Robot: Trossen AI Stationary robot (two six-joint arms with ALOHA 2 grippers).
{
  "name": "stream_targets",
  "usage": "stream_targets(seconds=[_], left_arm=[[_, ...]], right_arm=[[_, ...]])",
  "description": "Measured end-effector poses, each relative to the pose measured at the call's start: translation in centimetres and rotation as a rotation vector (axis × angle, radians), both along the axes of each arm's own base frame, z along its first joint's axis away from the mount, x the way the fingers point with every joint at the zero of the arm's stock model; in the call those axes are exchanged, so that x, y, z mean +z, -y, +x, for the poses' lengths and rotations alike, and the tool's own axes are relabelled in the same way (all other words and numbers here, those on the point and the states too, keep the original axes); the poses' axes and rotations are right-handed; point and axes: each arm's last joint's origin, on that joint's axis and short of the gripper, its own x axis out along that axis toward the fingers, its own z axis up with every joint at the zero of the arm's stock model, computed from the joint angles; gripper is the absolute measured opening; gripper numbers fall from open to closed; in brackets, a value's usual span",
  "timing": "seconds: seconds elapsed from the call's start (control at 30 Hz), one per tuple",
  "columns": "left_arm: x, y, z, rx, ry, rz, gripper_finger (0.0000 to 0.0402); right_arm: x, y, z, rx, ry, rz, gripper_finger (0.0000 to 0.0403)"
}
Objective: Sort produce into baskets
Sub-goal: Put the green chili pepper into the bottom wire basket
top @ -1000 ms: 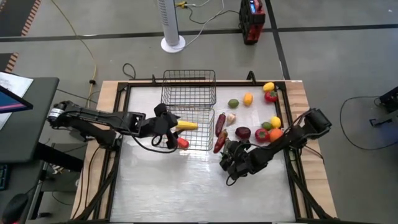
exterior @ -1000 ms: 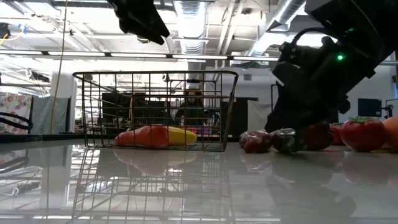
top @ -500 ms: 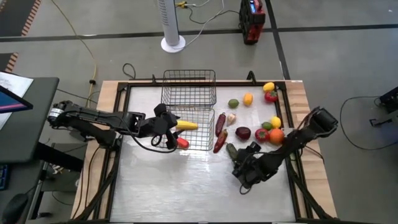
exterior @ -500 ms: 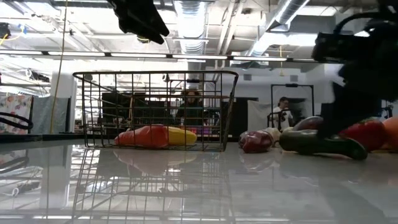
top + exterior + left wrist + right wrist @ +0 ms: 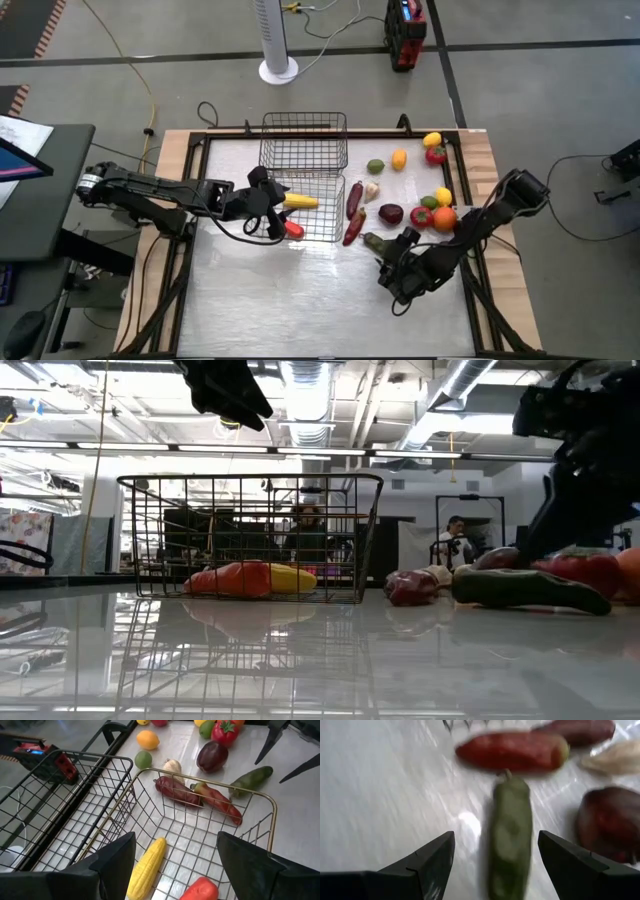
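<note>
High view: the left hand [image 5: 262, 200] hangs over the near basket [image 5: 330, 224], at its left side, with its fingers spread wide and nothing between them. That basket holds a yellow corn [image 5: 299, 201] and a red piece [image 5: 293, 229] near its front left corner. The far basket [image 5: 304, 140] stands just behind it, and nothing shows inside it.

The right hand [image 5: 392, 268] is over the bare bench [image 5: 300, 300], just in front of a green long vegetable [image 5: 377, 242] that lies flat on the bench. Right wrist view shows that hand's 2 fingers [image 5: 427, 862] set wide apart, gripping nothing, with the green vegetable lying lengthwise between their lines.

Between the near basket and the green one lie 2 dark red long vegetables [image 5: 354, 198], one behind the other, both just outside the basket's right wall. A pale bulb [image 5: 371, 190] sits beside them and a dark purple round piece [image 5: 391, 213] is a little to the right. Farther back are a green fruit [image 5: 375, 166] and an orange fruit [image 5: 399, 158]. Near the right rim sits a cluster: a red fruit [image 5: 421, 216], an orange round one [image 5: 443, 216], a yellow one [image 5: 444, 196] and a small green one [image 5: 429, 202]. At the far right corner are a yellow fruit [image 5: 432, 139] and a red one [image 5: 436, 155], touching.

Low view shows people standing in the room beyond the bench.
</note>
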Motion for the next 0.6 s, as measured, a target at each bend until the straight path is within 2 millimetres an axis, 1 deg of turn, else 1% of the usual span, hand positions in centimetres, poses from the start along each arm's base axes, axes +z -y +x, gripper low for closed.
stream_targets(seconds=[0.2, 0.3, 0.43, 0.6], left_arm=[[0.0, 0.0, 0.0, -0.003, -0.001, -0.004, 0.0268], [0.0, 0.0, 0.0, -0.004, -0.003, -0.004, 0.0268], [0.0, 0.0, 0.0, -0.004, -0.005, -0.003, 0.0268], [0.0, 0.0, 0.0, -0.005, -0.004, -0.001, 0.0268]], right_arm=[[-1.7, -0.6, 0.1, 0.013, 0.013, -0.148, 0.0315], [-2.6, -0.5, -0.1, -0.013, -0.014, -0.182, 0.0315], [-3.4, -0.4, -0.3, -0.048, -0.041, -0.179, 0.0315], [-3.8, -0.6, -0.3, -0.048, -0.065, -0.144, 0.0312]])
